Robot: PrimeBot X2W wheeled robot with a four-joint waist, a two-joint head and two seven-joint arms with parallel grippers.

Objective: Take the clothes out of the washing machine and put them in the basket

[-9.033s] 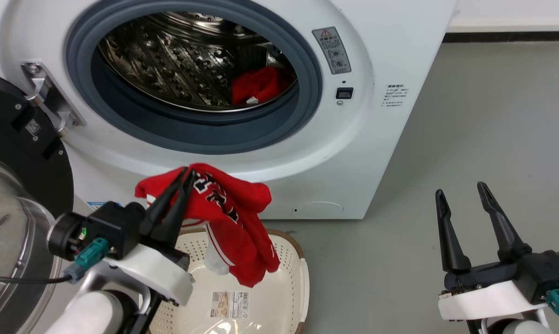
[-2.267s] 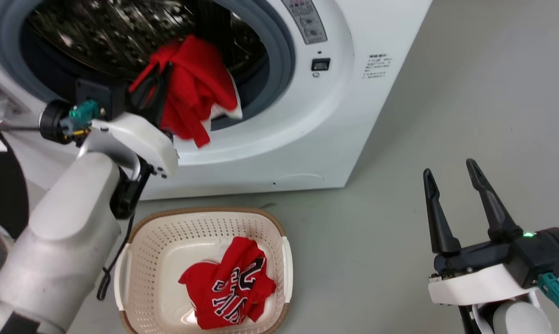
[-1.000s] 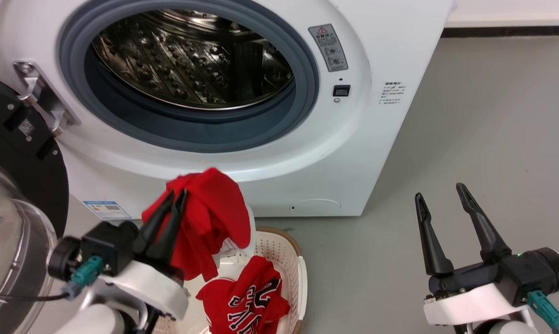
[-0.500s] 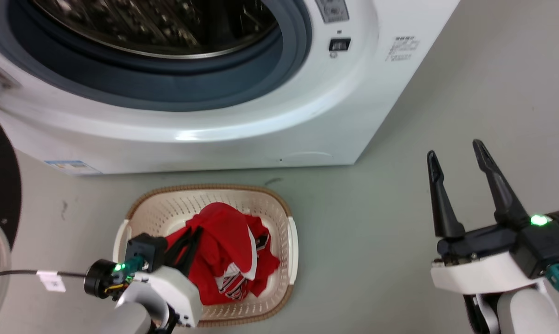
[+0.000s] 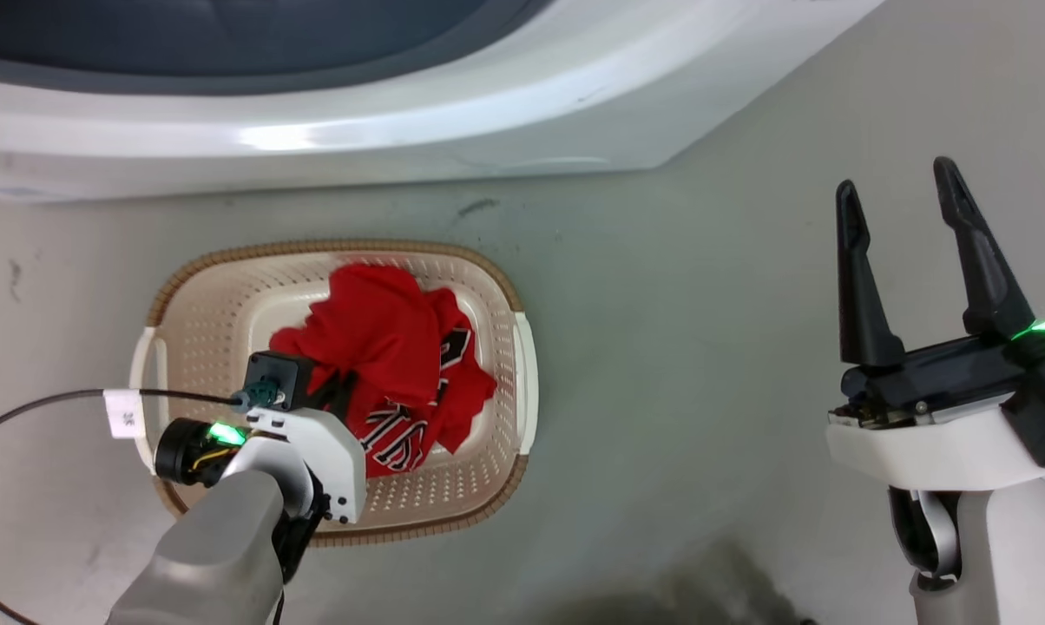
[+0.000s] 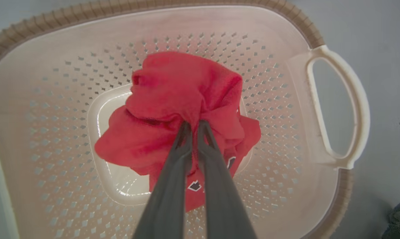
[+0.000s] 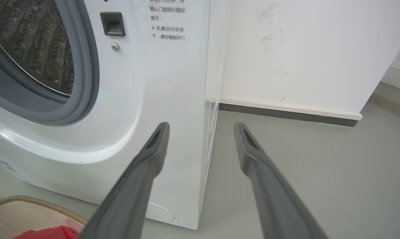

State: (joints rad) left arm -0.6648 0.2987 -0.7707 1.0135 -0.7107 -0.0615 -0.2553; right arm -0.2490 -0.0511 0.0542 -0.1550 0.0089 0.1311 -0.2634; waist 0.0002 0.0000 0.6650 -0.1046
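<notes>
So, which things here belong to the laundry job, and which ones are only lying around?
Belong to the job:
red clothes, lying in the basket
washing machine
left gripper, shut on the clothes

Only lying about:
right gripper, open and holding nothing
tagged cable from the left wrist
dark lump on the floor beside the basket, too blurred to name

Setting: laundry corner of a plain room, as is indicated by a front-loading washing machine (image 7: 160, 83), a laundry basket (image 5: 219, 338), grey floor (image 7: 319, 166), and white wall (image 7: 286, 49) with dark skirting (image 7: 286, 114).
</notes>
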